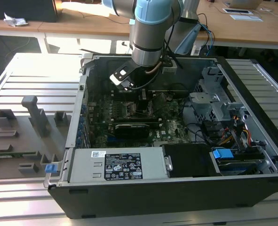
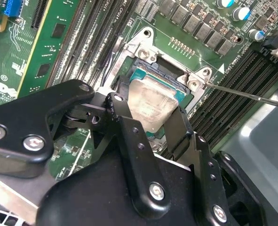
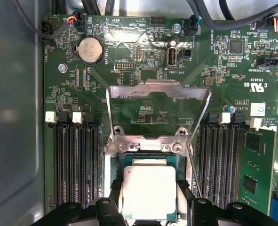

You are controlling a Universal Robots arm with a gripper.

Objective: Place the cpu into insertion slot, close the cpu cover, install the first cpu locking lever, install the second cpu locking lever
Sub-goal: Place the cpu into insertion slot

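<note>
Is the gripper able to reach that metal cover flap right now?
Probably yes. The cpu cover stands flipped open just beyond the cpu, where the gripper sits, and nothing lies between them.

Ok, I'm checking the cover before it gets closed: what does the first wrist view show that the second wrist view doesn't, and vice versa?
First wrist view: the cpu cover swung open, clear of the chip, and a coin battery. Second wrist view: a row of dark square components beyond the socket. Both wrist views: the cpu lying in the insertion slot with the gripper straddling it, and memory slots on either side.
</note>
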